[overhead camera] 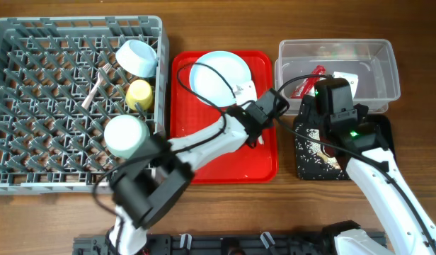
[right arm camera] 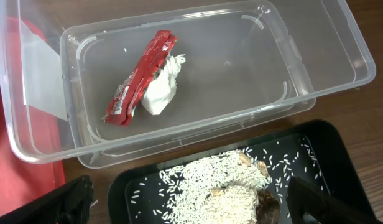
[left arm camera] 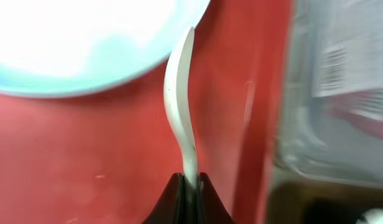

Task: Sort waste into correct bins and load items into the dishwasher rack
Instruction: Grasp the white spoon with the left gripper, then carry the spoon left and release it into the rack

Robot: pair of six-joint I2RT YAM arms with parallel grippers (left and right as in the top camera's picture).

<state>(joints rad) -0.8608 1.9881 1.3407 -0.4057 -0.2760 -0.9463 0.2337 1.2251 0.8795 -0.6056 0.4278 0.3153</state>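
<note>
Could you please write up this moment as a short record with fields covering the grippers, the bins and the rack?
left gripper: shut on the spoon, at the red tray beside the plate
right gripper: open, empty, above the black tray
clear tub: wrapper and paper inside
black tray contents: rice
rack: white bowl, pale green bowl, yellow cup, fork
not yet loaded: plate, spoon

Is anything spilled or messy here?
Loose rice lies scattered around the heap, but all of it is inside the black tray. The wrapper and paper sit in the tub. Nothing else stands out.
</note>
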